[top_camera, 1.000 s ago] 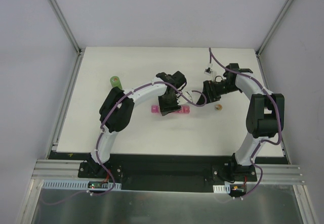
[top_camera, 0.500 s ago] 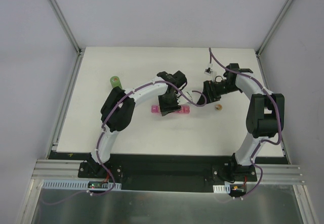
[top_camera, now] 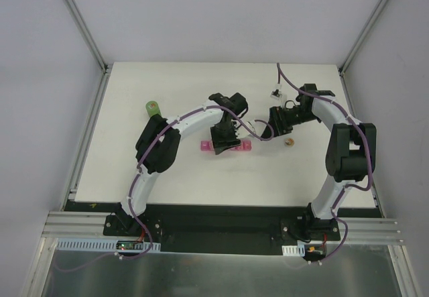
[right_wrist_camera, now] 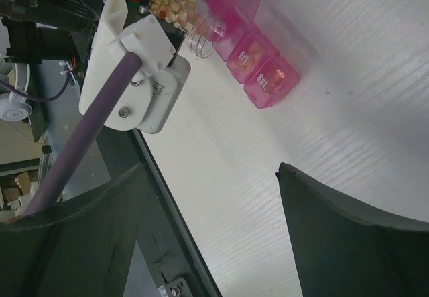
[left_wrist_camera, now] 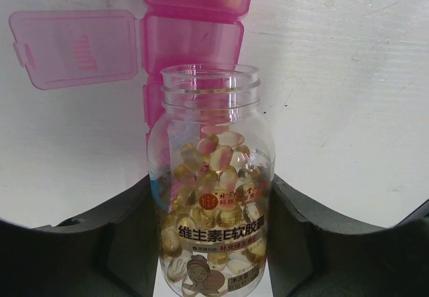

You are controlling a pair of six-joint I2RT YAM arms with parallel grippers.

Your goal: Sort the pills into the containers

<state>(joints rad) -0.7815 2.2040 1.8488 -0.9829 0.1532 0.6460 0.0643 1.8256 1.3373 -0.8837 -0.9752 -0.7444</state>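
1. Clamping the clear bottle (left_wrist_camera: 211,149) at lower centre, the left gripper (left_wrist_camera: 211,206) is risking a slip.
2. Pills (left_wrist_camera: 218,169) are sitting inside; none are spilling out.
3. Containers (left_wrist_camera: 193,39) are lying at top; right gripper (right_wrist_camera: 211,196) is gaping empty.

Printed in dark characters on the label (left_wrist_camera: 218,233) of the clear bottle (left_wrist_camera: 211,169): "维生素E软胶囊". Above that, a small round red emblem with a line of tiny characters, too fine to read; below, another small line, likewise unreadable. On the pink containers (right_wrist_camera: 253,69), white lettering on two closed lids at the strip's end: "Fri" and "Sat", side by side. In the left wrist view, only "Fr" legible at the top edge. Embossed letters on the open lid (left_wrist_camera: 74,47), not clear enough to read.
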